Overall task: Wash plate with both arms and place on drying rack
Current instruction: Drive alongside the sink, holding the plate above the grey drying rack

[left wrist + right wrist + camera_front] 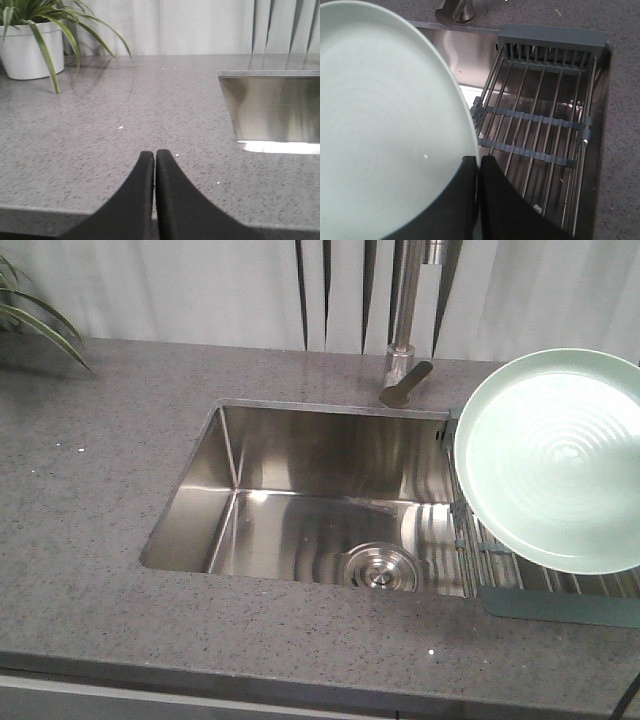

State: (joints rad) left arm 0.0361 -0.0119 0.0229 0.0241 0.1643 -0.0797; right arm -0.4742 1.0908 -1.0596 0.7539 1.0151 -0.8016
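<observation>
Over the drying rack (535, 120), mint plate (560, 455), faintly ringed, seemingly tilted.

Free: sink basin (330, 450) wide open; faucet (407, 310) only at tabletop (90, 490) back edge. Blocked: plate (385, 125) over drying rack (540, 120) sink-side half, far rods open. Also potted plant (30, 50) at back-left corner.

A steel sink (300, 455) sits in the speckled grey countertop (90, 490), faucet (405, 330) behind, potted plant (27, 50) apart.
</observation>
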